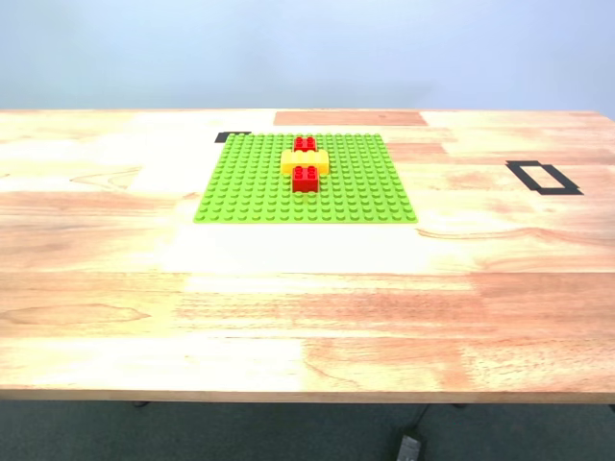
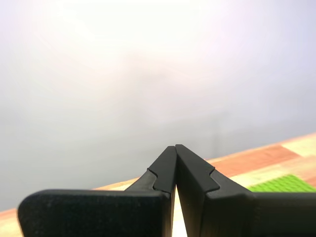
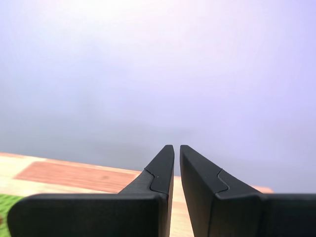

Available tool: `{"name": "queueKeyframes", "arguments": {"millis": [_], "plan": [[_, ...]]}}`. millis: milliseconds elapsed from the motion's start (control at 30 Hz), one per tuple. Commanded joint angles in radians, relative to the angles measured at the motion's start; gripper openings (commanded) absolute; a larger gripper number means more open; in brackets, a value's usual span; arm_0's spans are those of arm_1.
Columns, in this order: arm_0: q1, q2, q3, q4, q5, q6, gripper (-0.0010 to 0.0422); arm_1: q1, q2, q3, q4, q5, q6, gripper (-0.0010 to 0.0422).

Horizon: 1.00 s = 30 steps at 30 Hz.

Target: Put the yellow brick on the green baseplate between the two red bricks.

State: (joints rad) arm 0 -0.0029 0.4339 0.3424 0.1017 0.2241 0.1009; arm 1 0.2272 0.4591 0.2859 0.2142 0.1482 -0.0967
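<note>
The green baseplate (image 1: 250,182) lies flat on the wooden table, a little toward the exterior view's left of centre. On it the yellow brick (image 1: 305,161) sits crosswise between the two red bricks, the far one (image 1: 305,144) and the near one (image 1: 306,178), both touching it. Neither arm shows in the exterior view. My first gripper (image 2: 175,146) is shut with nothing in it, raised and facing the wall, a corner of the baseplate (image 2: 284,183) below it. My second gripper (image 3: 177,146) is shut and empty too, with only a hairline gap at its tips and a sliver of baseplate (image 3: 7,205) beneath.
A black tape rectangle (image 1: 543,177) marks the table at the exterior view's right. A small black tape mark (image 1: 232,136) lies at the baseplate's far corner. A plain wall stands behind the table. A black plug (image 1: 408,447) lies on the floor below the front edge.
</note>
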Motion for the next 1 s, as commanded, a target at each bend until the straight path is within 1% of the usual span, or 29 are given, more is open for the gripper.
{"name": "queueKeyframes", "arguments": {"millis": [33,167,267,333,400,467,533,633,733,800,1000], "plan": [[0.0,-0.043,-0.096,0.08,-0.015,-0.035,-0.0001,-0.013,-0.067,-0.091,0.084,-0.002,0.003,0.0016],[0.0,-0.08,-0.203,0.185,-0.024,-0.055,-0.0001,-0.034,-0.147,-0.177,0.118,-0.002,0.034,-0.0003],[0.0,-0.101,-0.272,0.228,-0.095,-0.085,0.0,-0.061,-0.202,-0.237,0.122,-0.001,0.045,-0.0002],[0.0,-0.119,-0.307,0.228,-0.113,-0.083,0.0,-0.079,-0.244,-0.275,0.122,0.006,0.08,-0.0001],[0.0,-0.132,-0.337,0.231,-0.113,-0.082,0.0,-0.097,-0.273,-0.276,0.049,0.044,0.09,-0.0001],[0.0,-0.142,-0.333,0.176,-0.121,-0.078,-0.0001,-0.119,-0.298,-0.276,-0.003,0.047,0.066,-0.0001],[0.0,-0.146,-0.334,0.168,-0.121,-0.079,0.0,-0.135,-0.32,-0.276,-0.044,0.043,0.087,-0.0001],[0.0,-0.148,-0.334,0.166,-0.124,-0.079,0.0,-0.146,-0.335,-0.276,-0.11,0.043,0.076,-0.0001],[0.0,-0.15,-0.334,0.126,-0.173,-0.079,0.0,-0.143,-0.337,-0.276,-0.175,0.043,0.072,-0.0001],[0.0,-0.149,-0.335,0.097,-0.193,-0.084,0.0,-0.143,-0.333,-0.276,-0.17,0.041,0.066,-0.0001],[0.0,-0.149,-0.334,0.079,-0.191,-0.087,0.0,-0.143,-0.332,-0.276,-0.174,0.04,0.067,-0.0001]]}}
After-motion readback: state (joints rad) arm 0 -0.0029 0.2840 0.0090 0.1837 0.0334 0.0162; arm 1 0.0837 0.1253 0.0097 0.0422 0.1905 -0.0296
